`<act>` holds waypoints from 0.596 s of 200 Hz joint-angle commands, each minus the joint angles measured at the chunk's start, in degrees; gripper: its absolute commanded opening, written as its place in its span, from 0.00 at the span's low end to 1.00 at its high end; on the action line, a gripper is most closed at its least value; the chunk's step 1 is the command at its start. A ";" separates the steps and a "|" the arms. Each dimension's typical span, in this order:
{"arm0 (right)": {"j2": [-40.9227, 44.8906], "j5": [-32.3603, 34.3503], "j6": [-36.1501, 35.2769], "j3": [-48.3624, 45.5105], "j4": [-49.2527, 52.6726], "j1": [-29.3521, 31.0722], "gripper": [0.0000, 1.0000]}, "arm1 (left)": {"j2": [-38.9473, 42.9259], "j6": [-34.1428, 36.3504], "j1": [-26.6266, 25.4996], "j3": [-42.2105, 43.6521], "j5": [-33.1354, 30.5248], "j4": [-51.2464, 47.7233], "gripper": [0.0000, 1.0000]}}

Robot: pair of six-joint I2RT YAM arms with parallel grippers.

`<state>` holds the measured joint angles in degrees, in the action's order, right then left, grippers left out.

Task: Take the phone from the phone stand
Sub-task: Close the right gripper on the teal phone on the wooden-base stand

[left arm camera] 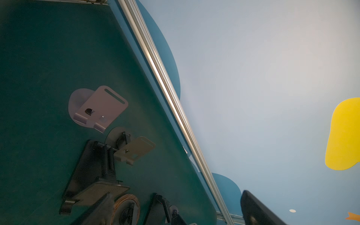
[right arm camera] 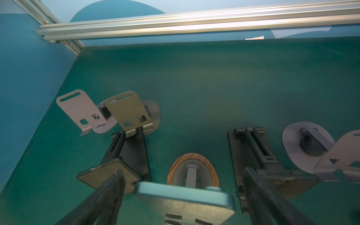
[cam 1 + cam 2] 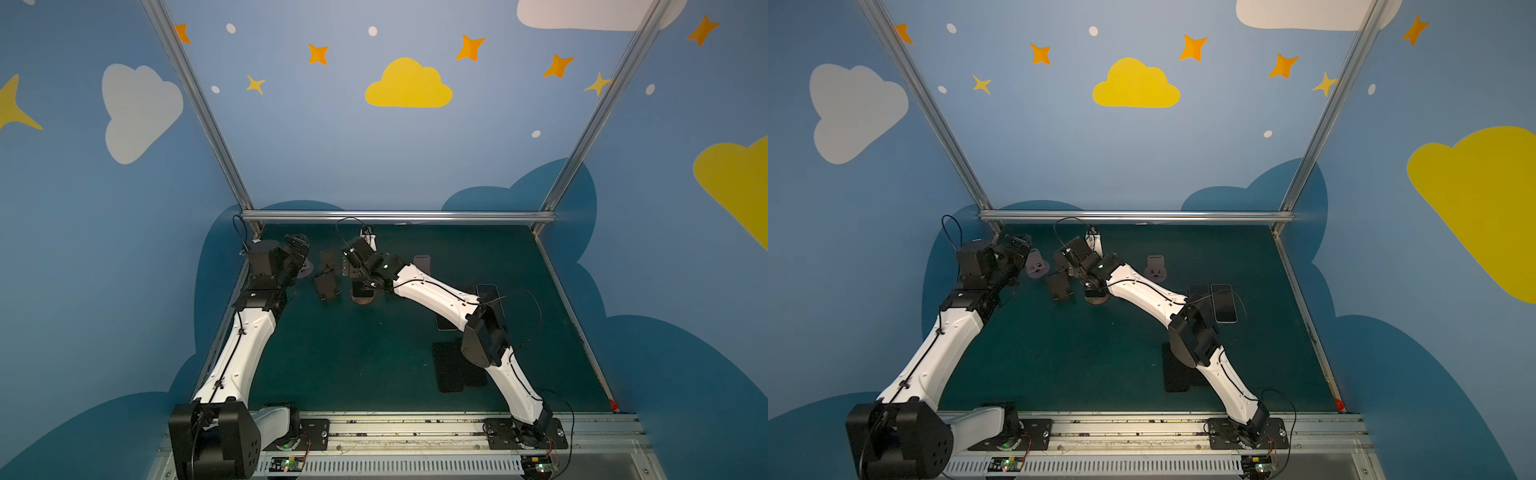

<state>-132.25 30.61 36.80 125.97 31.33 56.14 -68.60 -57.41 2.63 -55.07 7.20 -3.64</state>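
Green surface (image 3: 374,353) boxed in by blue cloud-painted walls (image 3: 374,158). Stretched to the far left-centre, right gripper (image 2: 183,172), jaws spread wide on either side of the phone (image 2: 185,202), clear of its edges. Parked at the far left edge, left gripper (image 3: 299,249), jaws likewise wide and empty. Among black stands (image 2: 128,153) and grey stands (image 2: 78,109), the phone stand (image 2: 191,176): wood-ringed oval base, grey arm. Propped on it, the phone: pale blue rounded rim, dull scuffed grey face, lower edge caught in two dark lips.
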 commanded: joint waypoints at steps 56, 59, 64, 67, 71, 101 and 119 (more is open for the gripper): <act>-1.52 0.65 1.98 -1.78 -1.02 0.37 0.91 | -0.57 -0.03 0.32 -1.45 0.51 0.91 1.00; -1.57 0.74 1.83 -1.86 -1.09 0.37 0.90 | -0.57 -0.07 0.32 -1.45 0.53 0.96 1.00; -1.60 0.89 1.86 -1.81 -1.20 0.37 0.90 | -0.62 -0.07 0.29 -1.45 0.58 0.92 1.00; -1.61 0.98 1.83 -1.79 -1.23 0.35 0.90 | -0.61 -0.07 0.32 -1.46 0.61 0.91 1.00; -1.57 1.15 1.83 -1.86 -1.23 0.37 0.90 | -0.62 -0.05 0.33 -1.45 0.62 0.91 1.00; -1.91 1.03 1.22 -2.16 -1.97 0.29 0.87 | -0.75 -0.16 0.28 -1.45 0.71 1.00 1.00; -2.53 1.38 0.65 -1.82 -1.93 0.28 0.86 | -0.75 -0.16 0.27 -1.36 0.71 1.05 1.00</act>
<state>-133.25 30.85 37.87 124.40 30.15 56.25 -68.79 -57.54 2.63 -55.07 7.31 -3.46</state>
